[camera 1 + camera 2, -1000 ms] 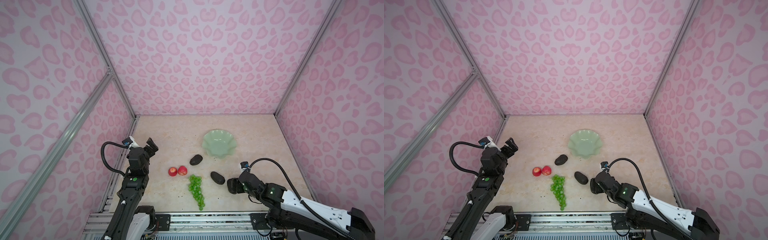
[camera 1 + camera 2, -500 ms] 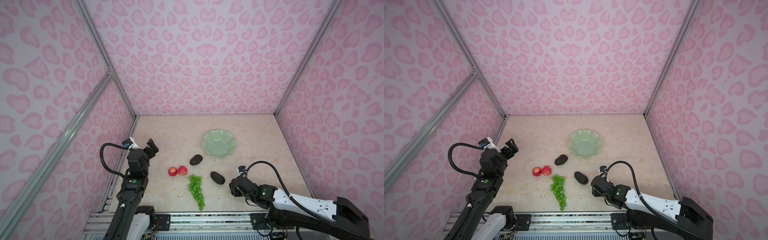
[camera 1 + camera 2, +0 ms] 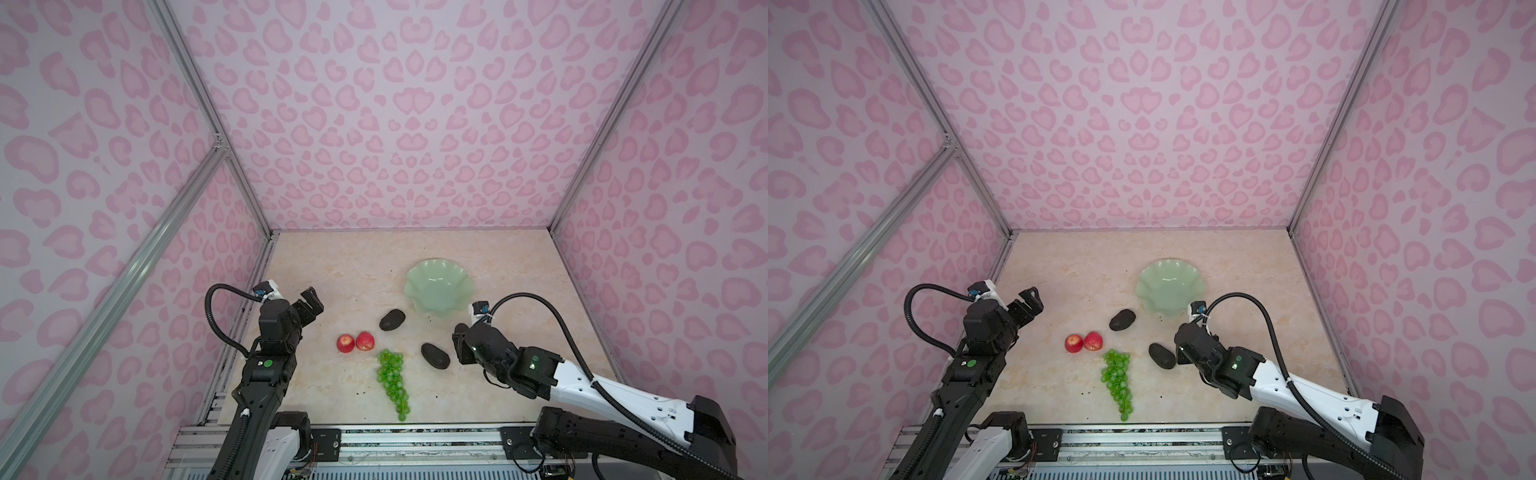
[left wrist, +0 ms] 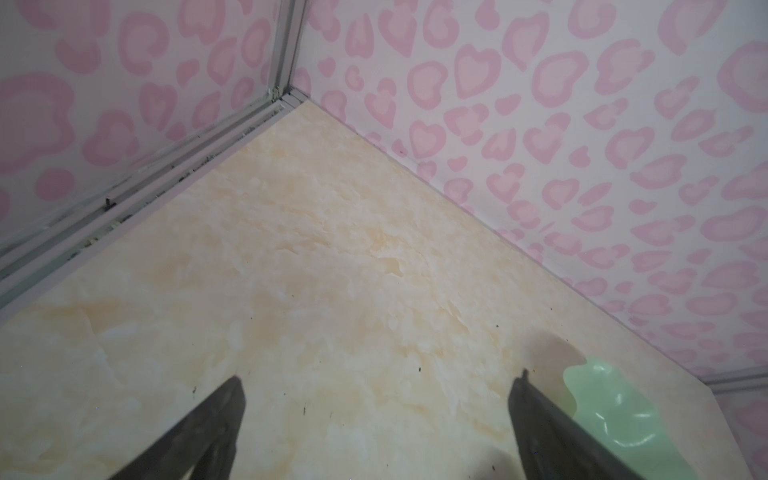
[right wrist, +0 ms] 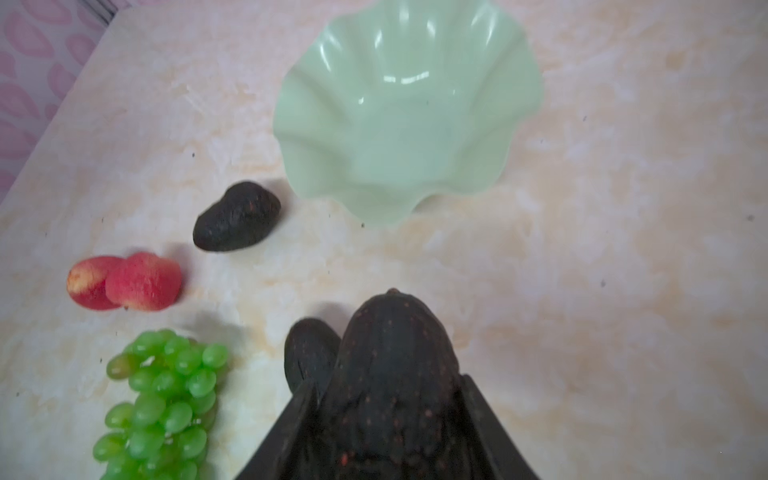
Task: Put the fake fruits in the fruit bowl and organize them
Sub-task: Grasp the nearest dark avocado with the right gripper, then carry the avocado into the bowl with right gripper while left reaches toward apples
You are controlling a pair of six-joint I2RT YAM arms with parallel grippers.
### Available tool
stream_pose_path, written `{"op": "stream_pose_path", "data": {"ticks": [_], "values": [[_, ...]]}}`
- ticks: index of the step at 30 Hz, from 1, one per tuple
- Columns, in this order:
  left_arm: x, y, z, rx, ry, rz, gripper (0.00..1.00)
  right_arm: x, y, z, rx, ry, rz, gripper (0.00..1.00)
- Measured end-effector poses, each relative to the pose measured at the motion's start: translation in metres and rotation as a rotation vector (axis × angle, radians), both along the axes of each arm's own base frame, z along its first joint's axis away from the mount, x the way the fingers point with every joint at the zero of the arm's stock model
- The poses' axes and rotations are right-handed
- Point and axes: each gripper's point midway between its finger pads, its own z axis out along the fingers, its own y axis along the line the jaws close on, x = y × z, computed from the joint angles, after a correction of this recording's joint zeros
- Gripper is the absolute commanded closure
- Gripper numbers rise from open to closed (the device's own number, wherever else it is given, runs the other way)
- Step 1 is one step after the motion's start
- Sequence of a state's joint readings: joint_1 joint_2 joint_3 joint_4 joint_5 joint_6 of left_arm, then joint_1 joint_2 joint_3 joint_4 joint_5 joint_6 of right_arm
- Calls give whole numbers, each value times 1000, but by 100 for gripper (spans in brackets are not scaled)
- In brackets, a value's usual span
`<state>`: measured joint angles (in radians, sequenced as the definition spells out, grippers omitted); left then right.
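Right wrist view. DESK: What do the right jaws hold?

PHOTOGRAPHER: They are clenched on an avocado (image 5: pixel 395 374). It is blackish, bumpy and flecked with red, and its narrow end points toward the fruit bowl (image 5: pixel 415 124).

DESK: And the rest of the fruit?

PHOTOGRAPHER: It is all on the tabletop (image 3: pixel 353 266). In both top views, take the far wall as 12 o'clock. The bowl, pale mint and glossy with a wavy rim, stands at 1 o'clock of centre. A second avocado (image 3: pixel 435 356) lies at 6 o'clock of it, just beside the right jaws. A third avocado (image 3: pixel 392 320) lies at 8 o'clock of the bowl, near the rim but apart from it. Two red apples (image 3: pixel 365 340), touching, sit toward 9 o'clock of centre. The bright green grapes (image 3: pixel 392 380) are at their 5 o'clock, the bunch tapering toward the near edge.

DESK: The left jaws?

PHOTOGRAPHER: Released, spread wide above bare tabletop near the 9 o'clock edge.

DESK: The setting?

PHOTOGRAPHER: The tabletop is cream and marbled with dark specks. The walls (image 3: pixel 415 124) carry a pink leopard-heart print, with aluminium posts (image 3: pixel 208 104) at the corners.
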<state>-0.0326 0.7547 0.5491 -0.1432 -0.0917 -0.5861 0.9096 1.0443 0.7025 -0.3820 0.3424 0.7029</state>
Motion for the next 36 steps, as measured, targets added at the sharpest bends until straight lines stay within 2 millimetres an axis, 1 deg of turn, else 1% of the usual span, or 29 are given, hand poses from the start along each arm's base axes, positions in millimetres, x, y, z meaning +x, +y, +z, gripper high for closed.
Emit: {"op": "stream_pose_path", "data": {"ticks": [3,5,8,11,13,16,20,24,26,28,32,36], "values": [[-9,-14,-24,-55,80,-62,4,38,5,12,-33,-28,-20,61],[-19,-24,-43,-90,134,-96,5,66,7,11,-58,-25,-36,61],[-36,-37,-62,-128,186,-142,5,103,12,6,-99,-8,-42,62],[-47,-46,-68,-144,198,-178,5,133,23,-4,-120,11,-17,62],[-52,-48,-69,-153,194,-186,6,149,27,-19,-138,35,1,62],[-60,-49,-75,-161,205,-190,6,164,29,-39,-162,67,11,63],[-67,-51,-84,-170,225,-195,6,186,38,-61,-175,87,27,63],[-70,-52,-88,-174,240,-202,6,200,45,-83,-179,118,38,63],[-70,-53,-90,-173,247,-202,6,206,47,-93,-188,129,39,61],[-70,-53,-93,-171,260,-203,6,211,47,-100,-193,134,39,57],[-70,-54,-100,-172,290,-206,6,215,49,-107,-196,141,38,42],[-71,-55,-104,-167,312,-213,6,216,52,-105,-183,140,48,28]]}}
